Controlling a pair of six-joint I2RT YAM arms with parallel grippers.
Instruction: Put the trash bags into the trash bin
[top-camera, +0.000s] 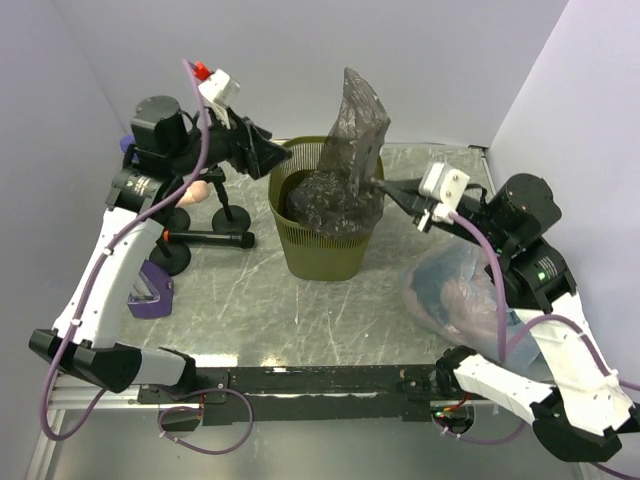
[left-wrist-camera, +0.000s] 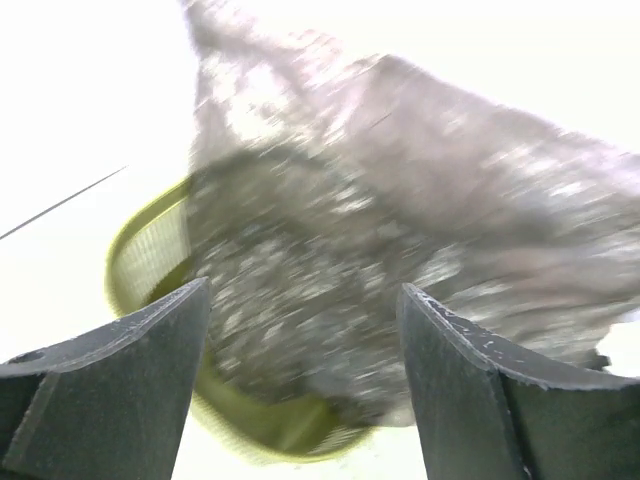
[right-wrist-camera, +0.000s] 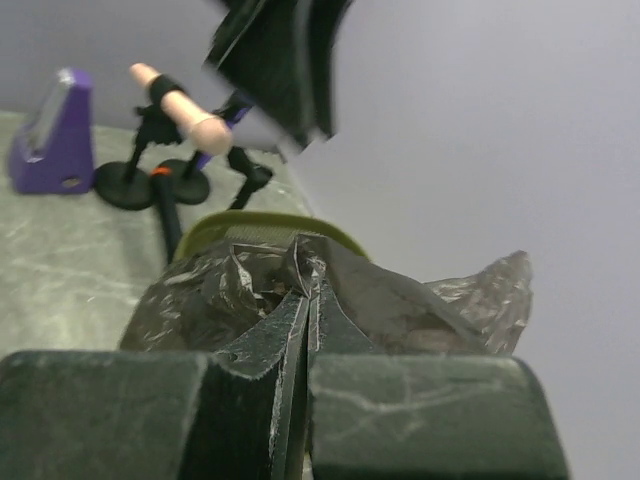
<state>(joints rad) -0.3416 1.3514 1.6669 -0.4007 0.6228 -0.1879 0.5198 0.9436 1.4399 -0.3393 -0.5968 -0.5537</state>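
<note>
Right gripper pinching trash bags, bin beneath

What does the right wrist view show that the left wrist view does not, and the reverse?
Only right wrist: the right claw shut on the trash bag, a purple wedge-shaped object, and black stands with a peach rod. Only left wrist: that the left claw is open, with the trash bag ahead of it. Both: the dark crinkly trash bag and the olive-green trash bin rim.

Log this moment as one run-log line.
left tool: open, beside trash bin rim | right tool: shut on trash bag | trash bag: partly inside bin, top standing above rim
</note>
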